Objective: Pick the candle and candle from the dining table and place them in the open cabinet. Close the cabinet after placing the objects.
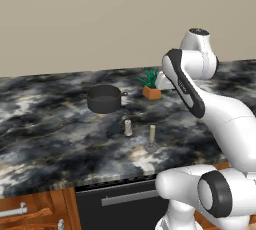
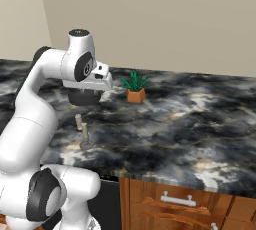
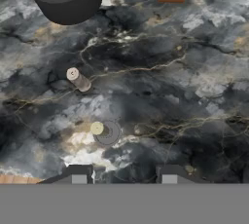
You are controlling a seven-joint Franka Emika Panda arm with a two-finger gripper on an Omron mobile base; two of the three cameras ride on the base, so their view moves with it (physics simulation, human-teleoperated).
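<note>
Marble-veined black stone runs the whole length of the dining table [image 1: 45, 124], with brown wooden fronts and short silver drawer handles below its near edge. Two candles stand on it, close to that edge and just beside each other without touching. The short stubby candle [image 1: 128, 127] is a beige-grey cylinder, upright. The taller thin candle [image 1: 152, 135] is a cream stick on a small round grey base, also upright, and it stands nearer the edge than the stubby one. Seen from the hand looking down, the stubby candle [image 3: 78, 79] lies up and to the left of the thin candle [image 3: 99, 129] on its grey disc.

Farther back on the stone sits a dark pot [image 1: 104, 98] with two small side handles, and to its right a small green plant in an orange pot [image 1: 151, 88]. From the right side the plant [image 2: 135, 88] stands well apart from the candles [image 2: 82, 126].

The white arm rises from the base and bends over the table, its hand hanging above the stone with the gripper [image 3: 121, 173] pointing down. The two dark fingertips [image 3: 79, 173] stand apart with a gap between them and nothing in it; they grip nothing. The thin candle is just above the left fingertip in the hand view, clear of it.
</note>
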